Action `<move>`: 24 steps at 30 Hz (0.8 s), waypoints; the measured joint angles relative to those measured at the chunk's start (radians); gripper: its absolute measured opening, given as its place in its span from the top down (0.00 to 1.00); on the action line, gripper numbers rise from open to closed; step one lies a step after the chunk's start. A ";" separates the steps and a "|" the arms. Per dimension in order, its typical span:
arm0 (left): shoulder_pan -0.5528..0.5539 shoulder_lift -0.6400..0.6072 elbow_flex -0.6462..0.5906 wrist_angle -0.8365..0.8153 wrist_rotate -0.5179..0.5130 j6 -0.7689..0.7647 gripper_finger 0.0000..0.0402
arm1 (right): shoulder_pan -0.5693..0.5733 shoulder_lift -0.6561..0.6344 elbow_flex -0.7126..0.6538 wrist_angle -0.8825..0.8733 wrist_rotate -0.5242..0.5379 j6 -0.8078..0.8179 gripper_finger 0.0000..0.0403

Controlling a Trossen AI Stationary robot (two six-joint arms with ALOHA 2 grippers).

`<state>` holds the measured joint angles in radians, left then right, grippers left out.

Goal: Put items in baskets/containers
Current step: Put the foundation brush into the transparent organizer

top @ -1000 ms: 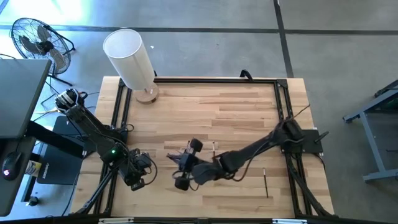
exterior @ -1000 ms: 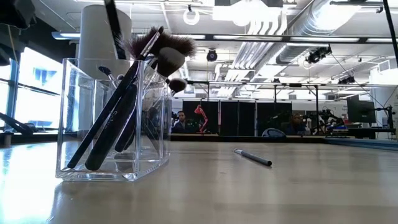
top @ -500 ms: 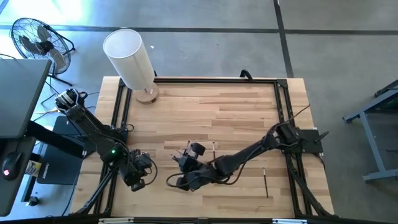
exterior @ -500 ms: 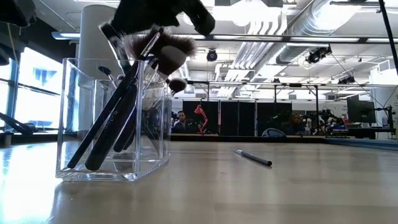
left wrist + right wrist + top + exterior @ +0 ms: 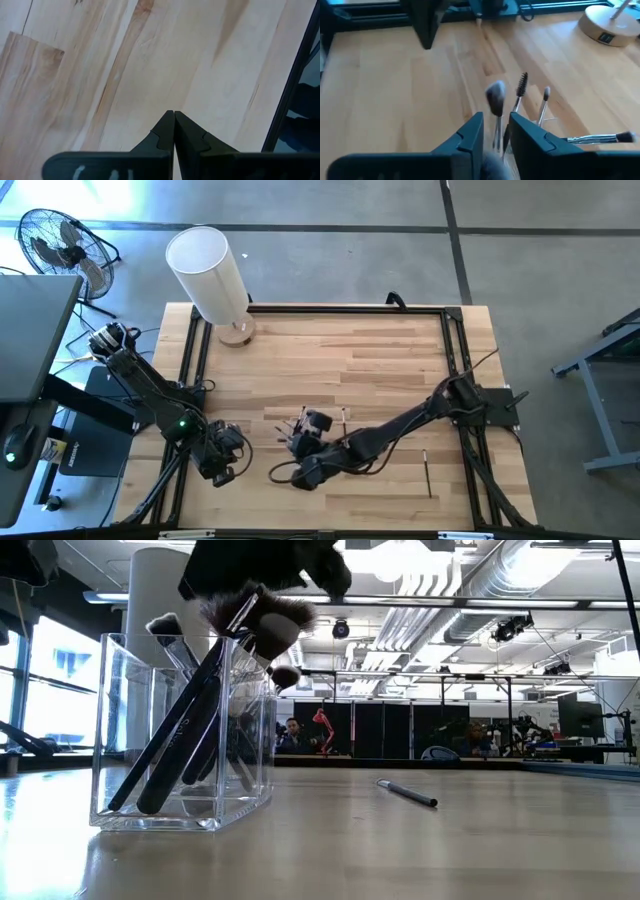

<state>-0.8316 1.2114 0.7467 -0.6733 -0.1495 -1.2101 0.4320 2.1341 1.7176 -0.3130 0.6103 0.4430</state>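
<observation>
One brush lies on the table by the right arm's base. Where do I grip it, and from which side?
Take that brush at mid-handle from straight above, closing across its width: it lies flat on the bare table with nothing beside it. The right gripper, over the clear cup, is nearer; the left gripper waits shut at the table's left edge.

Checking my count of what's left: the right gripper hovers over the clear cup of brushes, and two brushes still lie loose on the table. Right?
Right: two loose brushes lie on the table, as the high view shows. The right gripper does hover over the clear cup of brushes.
</observation>
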 joint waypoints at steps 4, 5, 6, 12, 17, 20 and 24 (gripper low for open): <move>0.000 0.000 0.000 0.004 -0.003 -0.033 1.00 | 0.000 -0.076 0.000 -0.073 -0.024 -0.058 0.75; 0.000 0.000 0.000 0.009 -0.008 -0.036 1.00 | 0.000 -0.102 0.000 -0.094 -0.010 -0.065 0.75; 0.000 0.000 0.000 0.015 -0.014 -0.048 1.00 | 0.000 -0.132 0.000 -0.125 0.007 -0.067 0.75; 0.000 0.000 0.000 0.037 -0.121 -0.113 1.00 | -0.025 -0.298 0.001 -0.506 0.198 0.216 0.75; 0.001 0.000 0.000 0.044 -0.181 -0.178 1.00 | -0.109 -0.354 0.002 -0.935 0.062 0.614 0.74; 0.001 0.000 0.000 0.043 -0.209 -0.211 1.00 | -0.167 -0.332 0.001 -1.068 -0.049 0.677 0.74; 0.001 0.000 0.000 0.043 -0.220 -0.217 1.00 | -0.228 -0.289 0.001 -1.044 -0.151 0.640 0.74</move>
<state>-0.8310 1.2114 0.7467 -0.6308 -0.3695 -1.4269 0.2036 1.8450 1.7184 -1.3566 0.4594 1.0825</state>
